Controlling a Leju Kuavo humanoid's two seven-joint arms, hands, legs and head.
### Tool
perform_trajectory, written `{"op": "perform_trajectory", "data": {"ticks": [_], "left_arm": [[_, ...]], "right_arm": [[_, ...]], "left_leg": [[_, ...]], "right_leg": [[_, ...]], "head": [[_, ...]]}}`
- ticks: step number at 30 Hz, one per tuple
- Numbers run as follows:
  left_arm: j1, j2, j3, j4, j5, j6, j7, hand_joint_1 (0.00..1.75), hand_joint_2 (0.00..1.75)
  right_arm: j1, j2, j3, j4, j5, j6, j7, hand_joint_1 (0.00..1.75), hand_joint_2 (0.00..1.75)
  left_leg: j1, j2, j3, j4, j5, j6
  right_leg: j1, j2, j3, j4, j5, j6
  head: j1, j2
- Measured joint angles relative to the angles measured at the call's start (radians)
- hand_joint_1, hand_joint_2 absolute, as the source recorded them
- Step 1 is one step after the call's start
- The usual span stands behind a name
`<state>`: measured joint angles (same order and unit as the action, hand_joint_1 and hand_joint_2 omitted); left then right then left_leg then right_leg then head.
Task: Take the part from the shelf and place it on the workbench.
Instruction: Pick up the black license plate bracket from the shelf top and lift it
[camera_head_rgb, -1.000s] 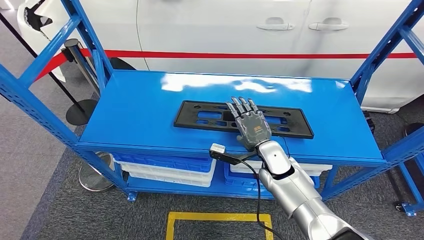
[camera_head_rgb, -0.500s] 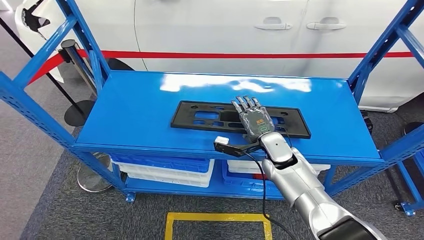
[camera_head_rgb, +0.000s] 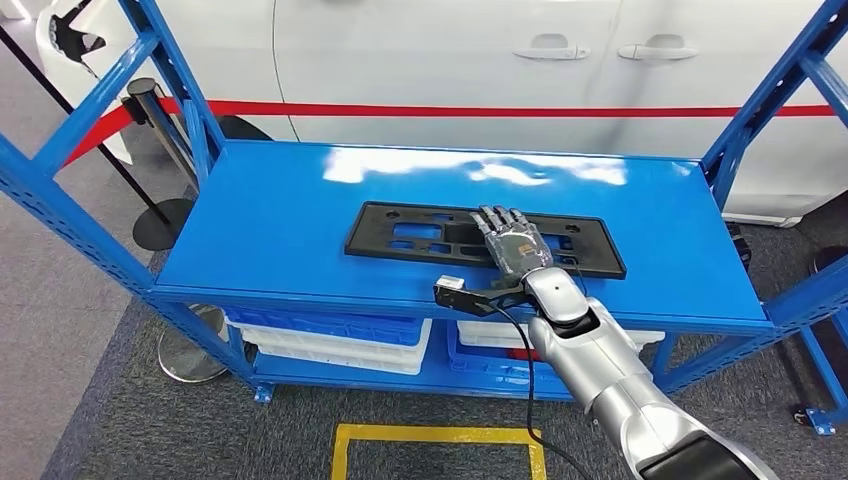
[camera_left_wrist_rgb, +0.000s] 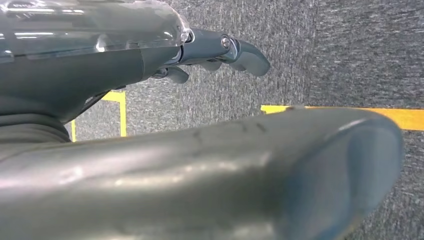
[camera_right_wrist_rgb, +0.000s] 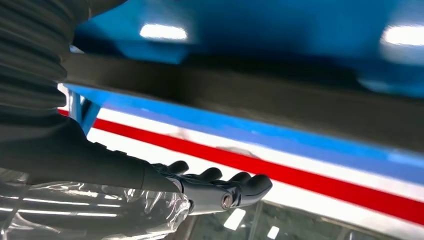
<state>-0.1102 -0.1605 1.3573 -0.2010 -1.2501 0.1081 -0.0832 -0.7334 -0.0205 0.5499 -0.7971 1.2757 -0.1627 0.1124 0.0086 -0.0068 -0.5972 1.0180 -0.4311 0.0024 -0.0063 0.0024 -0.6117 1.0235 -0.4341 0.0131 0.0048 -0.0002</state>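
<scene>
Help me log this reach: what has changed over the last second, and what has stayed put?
The right hand has moved forward over the black part and lowered toward it, its fingers now spread open over the part's middle. It does not grip yet. The part lies in the same place on the blue shelf, not lifted. The left hand hangs over the floor.

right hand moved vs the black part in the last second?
Yes. The right hand has eased forward and to the robot's right along the black part, and sits lower; its fingertips now reach the part's far edge on the blue shelf.
</scene>
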Motion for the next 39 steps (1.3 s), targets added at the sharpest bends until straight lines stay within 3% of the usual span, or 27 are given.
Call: {"op": "perform_trajectory", "data": {"ticks": [3,5,7,8,9,10,11,13,14,16,17,19,20,21,23,24,25,28,30,33,35,37,38,39], "left_arm": [[0.000,0.003,0.000,0.000,0.000,-0.001,-0.006,0.00,0.00],[0.000,0.006,0.000,0.000,0.000,-0.002,-0.010,0.00,0.00],[0.001,0.007,0.000,0.000,0.000,-0.004,-0.013,0.00,0.00],[0.002,0.007,0.000,0.000,0.000,-0.005,-0.014,0.00,0.00],[0.002,0.008,0.000,0.000,0.000,-0.007,-0.016,0.00,0.00],[0.002,0.008,0.000,0.000,0.000,-0.008,-0.017,0.00,0.00],[0.002,0.009,0.000,0.000,0.000,-0.008,-0.018,0.00,0.00],[0.001,0.011,0.000,0.000,0.000,-0.010,-0.019,0.00,0.00],[0.001,0.011,0.000,0.000,0.000,-0.010,-0.019,0.00,0.00],[0.001,0.011,0.000,0.000,0.001,-0.010,-0.019,0.00,0.00],[0.001,0.011,0.000,0.000,0.001,-0.010,-0.019,0.00,0.00],[0.000,0.010,0.000,0.000,0.002,-0.010,-0.017,0.00,0.00],[0.000,0.010,0.000,0.000,0.003,-0.010,-0.016,0.00,0.00],[0.000,0.010,0.000,0.000,0.004,-0.010,-0.016,0.00,0.00],[0.001,0.010,0.000,0.000,0.005,-0.011,-0.016,0.00,0.00],[0.001,0.010,0.000,0.000,0.005,-0.012,-0.016,0.00,0.00],[0.001,0.010,0.000,0.000,0.005,-0.013,-0.017,0.00,0.00],[0.001,0.010,0.000,0.000,0.005,-0.015,-0.019,0.00,0.00],[0.001,0.010,0.000,0.000,0.005,-0.016,-0.019,0.00,0.00],[0.000,0.010,0.000,0.000,0.005,-0.016,-0.019,0.00,0.00],[0.001,0.010,0.000,0.000,0.005,-0.016,-0.019,0.00,0.00],[0.002,0.010,0.000,0.000,0.007,-0.016,-0.019,0.00,0.00],[0.003,0.010,0.000,0.000,0.009,-0.016,-0.019,0.00,0.00],[0.003,0.010,0.000,0.000,0.010,-0.016,-0.019,0.00,0.00]], "right_arm": [[-0.002,-0.003,0.000,-0.001,-0.009,0.018,0.008,0.00,1.75],[-0.001,-0.004,0.000,-0.001,-0.015,0.027,0.011,0.00,1.75],[0.002,-0.004,0.000,-0.001,-0.020,0.031,0.012,0.00,1.75],[0.003,-0.004,0.000,-0.001,-0.022,0.033,0.013,0.00,1.75],[0.005,-0.004,0.000,-0.001,-0.024,0.034,0.013,0.00,1.75],[0.006,-0.004,0.000,-0.001,-0.026,0.034,0.012,0.00,1.75],[0.006,-0.004,0.000,-0.001,-0.027,0.033,0.012,0.00,1.75],[0.007,-0.006,0.000,-0.001,-0.030,0.030,0.012,0.00,1.75],[0.008,-0.007,0.000,-0.001,-0.031,0.028,0.012,0.00,1.75],[0.011,-0.009,-0.001,-0.001,-0.034,0.024,0.011,0.00,1.75],[0.012,-0.010,-0.001,-0.001,-0.035,0.022,0.009,0.13,1.75],[0.014,-0.012,-0.001,-0.002,-0.037,0.020,0.003,0.86,1.75],[0.015,-0.013,-0.001,-0.002,-0.038,0.020,0.001,1.29,1.75],[0.018,-0.014,-0.001,-0.002,-0.039,0.020,-0.001,1.58,1.75],[0.024,-0.014,-0.001,0.000,-0.040,0.021,-0.004,1.72,1.75],[0.026,-0.014,0.000,0.002,-0.040,0.022,-0.004,1.73,1.75],[0.026,-0.014,0.000,0.002,-0.040,0.023,-0.004,1.73,1.75],[0.016,-0.014,0.000,0.002,-0.043,0.023,-0.005,1.73,1.75],[0.012,-0.015,0.000,0.002,-0.046,0.022,-0.009,1.73,1.75],[0.011,-0.015,0.001,0.001,-0.052,0.020,-0.014,1.72,1.75],[0.011,-0.015,0.001,0.000,-0.055,0.020,-0.014,1.71,1.75],[0.014,-0.014,0.001,0.000,-0.057,0.019,-0.014,1.70,1.75],[0.016,-0.014,0.001,0.000,-0.058,0.019,-0.014,1.68,1.75],[0.017,-0.014,0.001,0.000,-0.058,0.018,-0.014,1.68,1.75]], "left_leg": [[0.003,0.001,-0.002,0.012,-0.013,-0.017],[0.005,0.002,-0.039,0.099,-0.064,-0.023],[0.005,0.002,-0.102,0.235,-0.124,-0.026],[0.005,0.002,-0.123,0.278,-0.134,-0.027],[0.005,0.002,-0.126,0.283,-0.125,-0.026],[0.005,0.002,-0.107,0.245,-0.097,-0.024],[0.005,0.002,-0.073,0.176,-0.060,-0.021],[0.002,0.002,-0.008,0.045,-0.014,-0.012],[0.000,0.002,0.007,0.013,-0.008,-0.008],[-0.002,0.001,0.011,0.002,-0.007,0.001],[0.000,0.002,0.012,-0.002,-0.004,0.006],[0.004,0.003,0.015,-0.011,0.003,0.018],[0.005,0.003,0.015,-0.014,0.005,0.022],[0.005,0.003,0.014,-0.015,0.006,0.024],[0.004,0.003,0.011,-0.014,0.006,0.025],[0.004,0.003,0.010,-0.013,0.006,0.025],[0.005,0.002,0.010,-0.011,0.005,0.024],[0.003,0.000,0.009,-0.002,-0.001,0.014],[0.000,0.000,0.006,0.000,-0.003,0.004],[0.001,0.000,0.004,0.003,-0.009,-0.012],[0.004,0.001,-0.023,0.068,-0.050,-0.020],[0.005,0.002,-0.083,0.202,-0.114,-0.027],[0.005,0.002,-0.111,0.260,-0.133,-0.029],[0.005,0.002,-0.125,0.287,-0.134,-0.030]], "right_leg": [[-0.003,0.001,0.006,-0.011,0.006,-0.019],[-0.005,0.000,0.010,-0.017,0.008,-0.031],[-0.003,-0.001,0.011,-0.017,0.007,-0.036],[-0.002,-0.001,0.011,-0.016,0.006,-0.037],[-0.001,0.000,0.013,-0.016,0.006,-0.037],[0.000,0.001,0.014,-0.015,0.005,-0.036],[0.000,0.001,0.016,-0.013,0.003,-0.035],[0.004,0.003,0.016,-0.007,-0.001,-0.028],[0.005,0.004,0.015,-0.005,-0.002,-0.023],[0.006,0.004,0.015,-0.007,-0.001,-0.013],[0.004,0.004,0.016,-0.006,-0.003,-0.007],[0.003,0.003,0.002,0.028,-0.029,0.004],[0.001,0.003,-0.019,0.074,-0.057,0.009],[0.000,0.002,-0.050,0.136,-0.091,0.012],[-0.004,0.002,-0.108,0.253,-0.134,0.017],[-0.006,0.002,-0.117,0.269,-0.129,0.019],[-0.008,0.001,-0.107,0.246,-0.105,0.019],[-0.008,0.000,-0.019,0.059,-0.014,0.012],[-0.004,0.000,0.006,0.001,-0.004,0.003],[-0.003,-0.001,0.010,-0.007,-0.001,-0.013],[-0.007,-0.004,0.014,-0.014,0.001,-0.025],[-0.006,-0.005,0.015,-0.014,0.000,-0.032],[-0.005,-0.005,0.016,-0.013,-0.001,-0.033],[-0.005,-0.005,0.016,-0.012,-0.001,-0.034]], "head": [[-0.001,0.000],[-0.002,0.000],[-0.003,0.000],[-0.003,0.000],[-0.003,0.000],[-0.003,0.000],[-0.003,0.000],[-0.002,0.000],[-0.002,0.000],[-0.001,0.000],[-0.001,0.000],[0.000,0.000],[0.001,0.000],[0.002,0.000],[0.002,0.000],[0.002,0.000],[0.002,0.000],[0.002,0.000],[0.001,0.000],[0.000,0.000],[-0.001,0.000],[-0.002,0.000],[-0.002,0.000],[-0.002,0.000]]}}
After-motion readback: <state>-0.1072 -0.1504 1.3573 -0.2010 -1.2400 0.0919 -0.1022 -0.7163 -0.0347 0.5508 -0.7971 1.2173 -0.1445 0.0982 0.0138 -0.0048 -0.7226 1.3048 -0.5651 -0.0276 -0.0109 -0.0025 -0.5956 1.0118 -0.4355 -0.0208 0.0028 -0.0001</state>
